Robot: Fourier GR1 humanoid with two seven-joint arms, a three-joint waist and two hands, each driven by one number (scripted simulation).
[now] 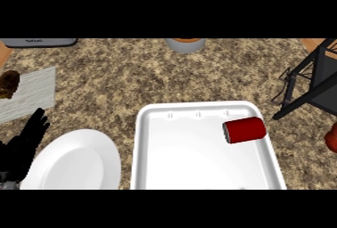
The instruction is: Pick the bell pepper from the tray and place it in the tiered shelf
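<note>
A speckled brown, stone-like worktop (pixel 132 75) is carrying a white, glossy tray (pixel 139 147), rectangular with rounded corners and a raised rim. A smooth, dark red cylinder (pixel 245 130) is lying on its side inside the tray's far right corner, touching the rim there.

At the view's right edge, off the tray, a rounded red-orange shape that looks to be the bell pepper (pixel 331 137) is showing, mostly cut off by the frame. Whether it is resting on the worktop cannot be told. Just beyond it the tiered shelf (pixel 314 75) is standing, a frame of thin black bars with one slanted leg coming down near the tray's far right corner.

Left of the tray, close beside it, a plain white round plate (pixel 76 162) is sitting. The black left hand (pixel 23 142) is resting at the left edge just beside the plate, fingers straight and pointing up, holding nothing.

Further back on the left, a grey ribbed mat (pixel 30 93) is lying flat with a brown lump (pixel 8 83) on it. A grey box (pixel 41 42) and a grey cup (pixel 186 44) are standing along the far edge.
</note>
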